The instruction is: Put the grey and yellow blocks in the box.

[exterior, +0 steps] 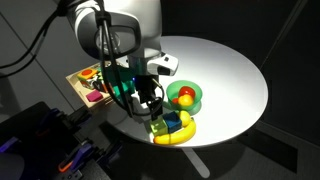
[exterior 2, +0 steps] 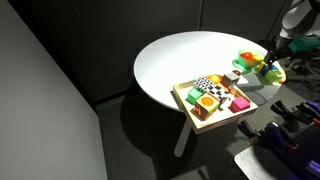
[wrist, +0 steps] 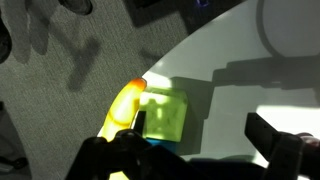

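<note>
The yellow-green block (wrist: 165, 116) lies on the white table against the banana (wrist: 122, 108), with a blue cube (wrist: 155, 141) just beside it. My gripper (wrist: 200, 132) hovers above it, open. The block shows just inside the left finger (wrist: 137, 122), and bare table fills the rest of the gap. In an exterior view the gripper (exterior: 151, 106) hangs over the yellow-green block (exterior: 160, 128) near the table's front edge. The light-wood box (exterior 2: 183, 96), full of colourful toys, sits at the table's rim. The grey block sits at the box's edge.
A round green bowl (exterior: 196, 100) holding a red and orange item stands just beyond the banana (exterior: 182, 136) and blue cube (exterior: 172, 124). The table edge (exterior: 200, 145) is close to these toys. Dark equipment (exterior: 45, 140) stands below the table.
</note>
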Available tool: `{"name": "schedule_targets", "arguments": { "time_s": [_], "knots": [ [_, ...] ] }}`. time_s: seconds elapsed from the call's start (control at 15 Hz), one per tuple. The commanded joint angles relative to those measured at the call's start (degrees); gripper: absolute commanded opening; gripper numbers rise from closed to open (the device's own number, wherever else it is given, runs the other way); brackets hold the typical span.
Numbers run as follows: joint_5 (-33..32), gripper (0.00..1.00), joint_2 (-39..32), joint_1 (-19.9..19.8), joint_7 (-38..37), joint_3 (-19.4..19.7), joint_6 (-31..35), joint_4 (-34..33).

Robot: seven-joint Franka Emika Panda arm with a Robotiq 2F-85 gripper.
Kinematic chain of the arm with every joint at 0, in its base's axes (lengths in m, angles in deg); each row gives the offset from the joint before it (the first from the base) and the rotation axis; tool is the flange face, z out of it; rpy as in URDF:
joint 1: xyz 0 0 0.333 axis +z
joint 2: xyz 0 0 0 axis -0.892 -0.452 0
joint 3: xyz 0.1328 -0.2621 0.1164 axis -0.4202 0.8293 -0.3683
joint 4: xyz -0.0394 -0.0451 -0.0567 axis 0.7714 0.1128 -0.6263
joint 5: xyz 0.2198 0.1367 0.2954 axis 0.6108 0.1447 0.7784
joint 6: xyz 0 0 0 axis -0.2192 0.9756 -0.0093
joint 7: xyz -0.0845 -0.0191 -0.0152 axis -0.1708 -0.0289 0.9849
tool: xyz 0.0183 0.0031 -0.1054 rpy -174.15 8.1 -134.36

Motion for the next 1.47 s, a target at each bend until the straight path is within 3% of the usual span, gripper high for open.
{"name": "schedule_targets", "arguments": {
  "time_s": [0.0, 0.53, 1.4],
  "knots": [
    [1.7, 1.0, -4.4, -0.8, -0.4, -0.1, 1.3, -3.4],
    [2.7, 1.0, -9.5, -0.9, -1.0, 0.9, 1.2, -7.3],
    [2.3, 1.0, -12.3, -0.9, -1.2, 1.8, 1.1, -8.1]
  ]
}}
